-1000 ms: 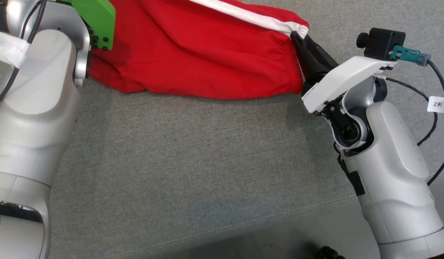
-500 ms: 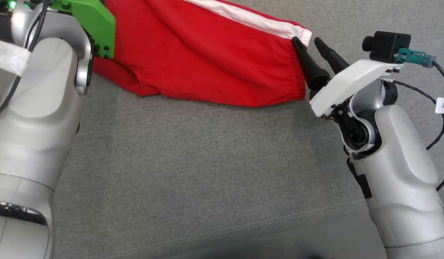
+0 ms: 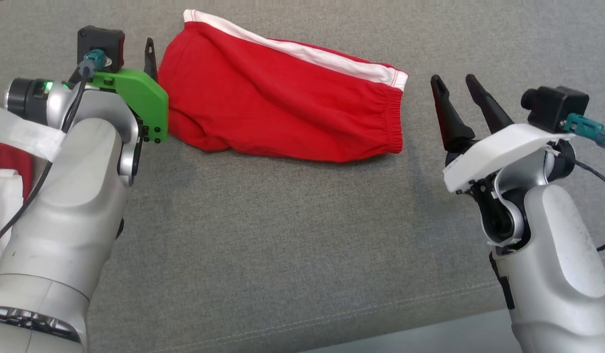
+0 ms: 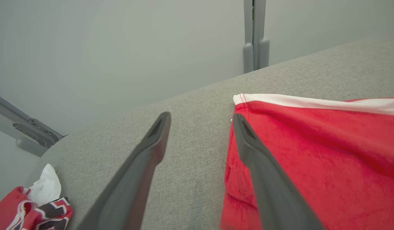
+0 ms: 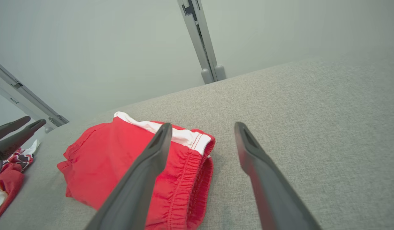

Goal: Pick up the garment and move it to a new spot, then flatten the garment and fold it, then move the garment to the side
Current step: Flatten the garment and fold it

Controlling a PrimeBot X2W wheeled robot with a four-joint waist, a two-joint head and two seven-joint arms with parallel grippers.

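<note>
The red garment (image 3: 282, 103), shorts with a white side stripe, lies folded on the grey cloth surface (image 3: 282, 245). My left gripper (image 4: 200, 116) is open at the garment's left end (image 4: 312, 153), its right finger over the red edge and nothing between the jaws. In the head view one of its dark fingers (image 3: 148, 54) shows beside the green mount. My right gripper (image 3: 452, 81) stands open a little to the right of the elastic waistband. In the right wrist view the right gripper (image 5: 202, 125) is empty, with the garment (image 5: 120, 159) lying behind its left finger.
A pile of red, white and black clothes (image 3: 3, 166) lies at the far left, also in the left wrist view (image 4: 40, 207). A grey metal post (image 5: 203, 48) rises behind the surface's back edge. A stitched seam runs near the front edge.
Both grippers opened and let go of the garment's ends, then drew back from it. The garment now rests on the surface. The head camera has also shifted.
</note>
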